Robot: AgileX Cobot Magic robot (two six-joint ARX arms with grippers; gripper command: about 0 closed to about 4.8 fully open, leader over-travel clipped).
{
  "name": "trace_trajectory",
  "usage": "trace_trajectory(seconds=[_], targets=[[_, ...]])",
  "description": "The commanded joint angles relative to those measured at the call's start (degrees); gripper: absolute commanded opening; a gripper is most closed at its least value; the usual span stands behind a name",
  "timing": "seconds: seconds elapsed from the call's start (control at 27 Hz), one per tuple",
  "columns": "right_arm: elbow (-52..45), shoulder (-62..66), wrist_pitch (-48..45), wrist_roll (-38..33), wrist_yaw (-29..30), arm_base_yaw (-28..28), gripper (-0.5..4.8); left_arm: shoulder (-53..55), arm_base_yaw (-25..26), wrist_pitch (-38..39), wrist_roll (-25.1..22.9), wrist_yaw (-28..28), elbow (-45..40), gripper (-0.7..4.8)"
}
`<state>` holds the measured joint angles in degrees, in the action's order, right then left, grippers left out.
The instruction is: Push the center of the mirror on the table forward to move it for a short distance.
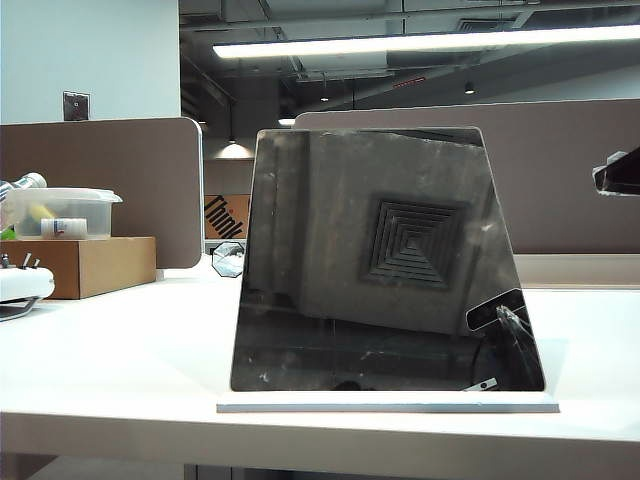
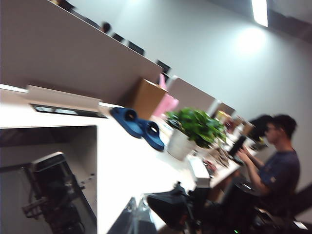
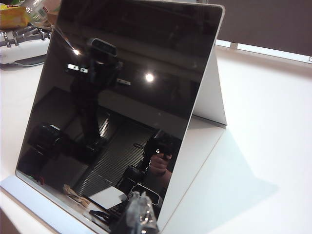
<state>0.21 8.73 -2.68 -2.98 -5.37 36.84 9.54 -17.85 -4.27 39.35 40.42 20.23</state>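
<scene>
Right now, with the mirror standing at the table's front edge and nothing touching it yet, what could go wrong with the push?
1. The mirror is a tall tilted panel on a thin white base; a high contact may tip it rather than slide it.
2. The right claw hangs in the air off to the mirror's side, not its center, so pushing from there could rotate it.
3. The left claw faces away across the table; an off-center approach is likely.

left tool [image 2: 139,217] raised in the air — blurry.

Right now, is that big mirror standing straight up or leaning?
Leaning. The mirror tilts back on a white prop behind it, its base flat on the table.
</scene>
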Motion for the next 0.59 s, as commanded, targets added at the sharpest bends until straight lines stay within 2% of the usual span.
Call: trace_trajectory(seconds=[0.04, 0.11, 0.22, 0.33, 0.41, 0.48, 0.59], targets=[[-0.24, -0.02, -0.57, -0.02, -0.07, 0.00, -0.05, 7.32, -4.98, -0.55, -4.98, -0.74, 2.64, -0.05], [-0.24, -0.02, -0.57, -0.02, -0.07, 0.00, -0.05, 14.23, -10.29, -1.57, -7.74, -1.14, 3.63, -0.05], [-0.24, -0.02, -0.57, -0.02, -0.09, 0.02, -0.05, 26.12, -20.76, -9.40, -8.41, -7.82, 4.66, -0.05], [-0.24, 0.00, -0.55, -0.02, -0.07, 0.02, -0.05, 39.82, -29.92, -11.23, -12.63, -20.22, 9.79, -0.05], [-0.24, -0.02, -0.57, -0.02, -0.09, 0.02, -0.05, 48.85, -33.70, -11.26, -14.80, -26.51, 14.45, -0.05], [-0.24, -0.02, -0.55, -0.02, -0.02, -0.02, -0.05, 56.28, -35.71, -10.80, -15.17, -34.42, 19.12, -0.05], [-0.24, -0.02, -0.57, -0.02, -0.50, -0.02, -0.05, 64.57, -38.10, -10.19, -15.34, -42.80, 24.09, -0.05]])
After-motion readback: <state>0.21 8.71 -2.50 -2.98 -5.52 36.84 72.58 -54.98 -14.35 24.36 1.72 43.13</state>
